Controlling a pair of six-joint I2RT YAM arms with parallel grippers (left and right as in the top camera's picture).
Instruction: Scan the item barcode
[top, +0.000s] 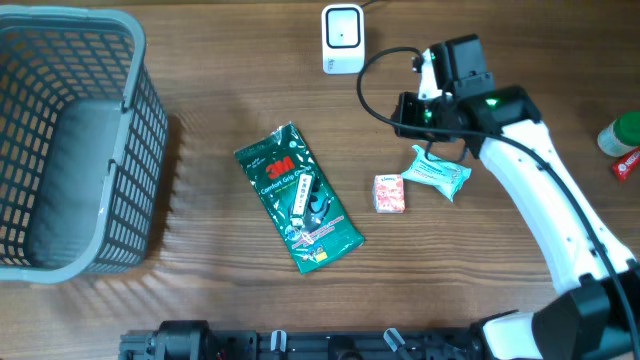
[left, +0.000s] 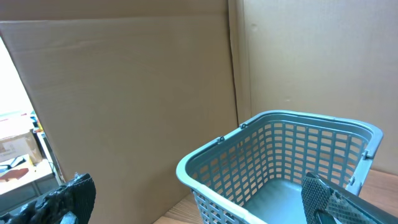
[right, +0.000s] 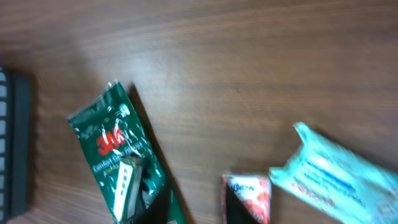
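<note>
Greens, teal and pink on a brown wood-grain tabletop (top: 220, 90).
We see a dark green packet (top: 298, 198) with red lettering at the middle, a pale teal pouch (top: 438, 173) and a pink-and-white box (top: 389, 193) towards the right, a white scanner (top: 343, 38) at the far edge, and a grey-blue lattice basket (top: 150, 150) at the left edge.

My overhead camera looks straight down on the table (top: 200, 300) from well above, taking in the basket (top: 150, 160) at the left edge. My left wrist camera faces out about level, close to that basket's rim, with a cardboard wall (left: 124, 93) behind it. My right wrist camera points down at the tabletop, close and blurred. It shares the green packet (top: 298, 198), red box (top: 389, 193) and teal packet (top: 438, 173) with the overhead.
</note>
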